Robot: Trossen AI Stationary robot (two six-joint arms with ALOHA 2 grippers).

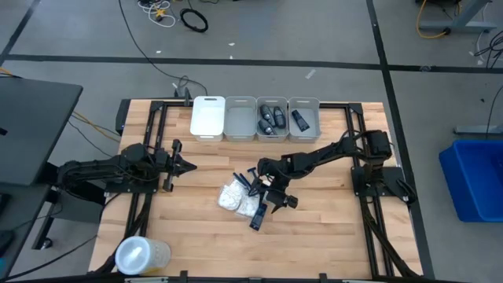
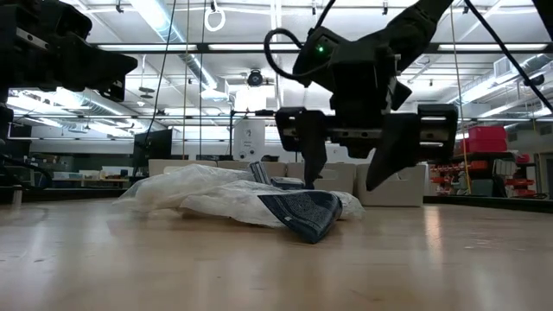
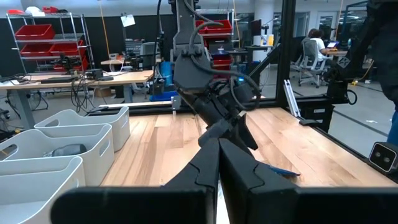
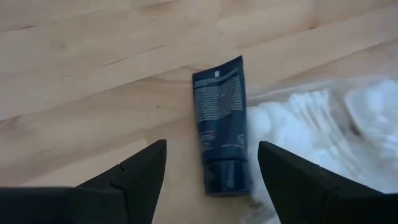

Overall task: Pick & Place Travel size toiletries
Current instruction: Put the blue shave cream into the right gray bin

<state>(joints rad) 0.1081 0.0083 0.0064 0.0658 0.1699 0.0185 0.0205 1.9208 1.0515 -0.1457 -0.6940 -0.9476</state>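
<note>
right gripper (image 4: 211,168) hovers with fingers apart over the dark blue tube (image 4: 219,127), which lies on the table (image 4: 81,74) touching the white packets (image 4: 311,130). lower straight, straddle its width, avoid the packets.

High view: overhead, facing straight down, far; covers the whole desk (image 1: 314,228) and both arms.
Low view: at desk-top height, facing level across the boards into the room; close to the packets (image 2: 207,194).
Left wrist view: on the left arm, facing across the desk toward the right arm.
Right wrist view: facing down, very near the dark blue tube (image 4: 219,130).
Shared: tube and packets, in high, low and right wrist views.
</note>
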